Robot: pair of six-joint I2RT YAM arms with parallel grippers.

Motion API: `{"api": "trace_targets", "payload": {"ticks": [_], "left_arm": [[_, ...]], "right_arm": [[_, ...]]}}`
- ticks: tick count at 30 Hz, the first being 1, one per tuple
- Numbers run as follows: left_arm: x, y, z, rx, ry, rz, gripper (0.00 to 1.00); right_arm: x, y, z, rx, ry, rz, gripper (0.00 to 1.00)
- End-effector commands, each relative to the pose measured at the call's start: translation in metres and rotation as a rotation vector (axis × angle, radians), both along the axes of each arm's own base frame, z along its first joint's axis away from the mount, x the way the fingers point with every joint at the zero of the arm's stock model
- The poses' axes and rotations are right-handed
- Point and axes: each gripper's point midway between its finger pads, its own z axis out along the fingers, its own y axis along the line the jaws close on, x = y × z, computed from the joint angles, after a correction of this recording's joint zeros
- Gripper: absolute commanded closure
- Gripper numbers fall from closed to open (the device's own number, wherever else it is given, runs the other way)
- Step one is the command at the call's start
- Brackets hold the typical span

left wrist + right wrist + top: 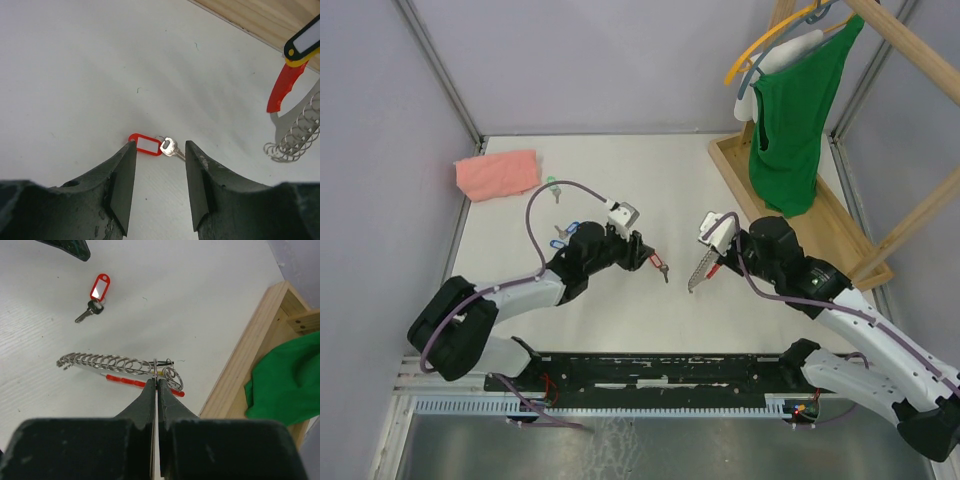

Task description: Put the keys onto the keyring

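The red-tagged key [145, 144] lies flat on the white table, just beyond and between the fingertips of my open left gripper [160, 146]; the jaws do not touch it. It also shows in the top view [660, 266] and the right wrist view [98, 288]. My right gripper [156, 381] is shut on an end ring of the keyring [107, 361], a grey strip of wire loops with a red band [131, 381], held well above the table [701, 270]. In the left wrist view the keyring [296, 134] hangs at right. Two blue keys [561, 238] and a green key [553, 186] lie behind the left arm.
A pink folded cloth [497, 174] lies at the far left. A wooden rack base [820, 215] with a green garment [798, 120] on a hanger stands at the right, close behind my right arm. Grey walls enclose the table.
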Motion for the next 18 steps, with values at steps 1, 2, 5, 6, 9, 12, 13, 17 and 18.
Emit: {"api": "trace_targets", "payload": {"ticks": [1, 2, 5, 6, 9, 12, 13, 17, 18], "left_arm": [[0.008, -0.022, -0.004, -0.042, 0.143, 0.065, 0.50], [0.008, -0.026, -0.012, -0.009, 0.157, 0.074, 0.49], [0.009, -0.032, -0.037, 0.147, 0.182, 0.121, 0.49], [0.009, -0.035, -0.043, 0.189, 0.187, 0.135, 0.48], [0.008, -0.041, -0.061, 0.300, 0.204, 0.174, 0.48], [0.005, -0.041, -0.078, 0.406, 0.213, 0.210, 0.47], [0.006, -0.042, -0.081, 0.433, 0.211, 0.220, 0.46], [0.004, -0.041, -0.097, 0.518, 0.218, 0.238, 0.45], [0.003, -0.041, -0.101, 0.535, 0.223, 0.233, 0.45]], "right_arm": [[0.007, -0.014, 0.006, 0.008, -0.058, -0.089, 0.99], [0.007, -0.015, 0.005, 0.011, -0.062, -0.093, 0.99], [0.006, -0.016, 0.005, 0.025, -0.076, -0.098, 1.00], [0.006, -0.017, 0.006, 0.033, -0.083, -0.102, 1.00], [0.007, -0.020, 0.008, 0.042, -0.105, -0.123, 0.99], [0.007, -0.023, 0.009, 0.048, -0.115, -0.135, 1.00], [0.007, -0.024, 0.010, 0.051, -0.119, -0.140, 1.00], [0.006, -0.024, 0.010, 0.064, -0.126, -0.143, 1.00], [0.006, -0.024, 0.010, 0.064, -0.126, -0.143, 1.00]]}}
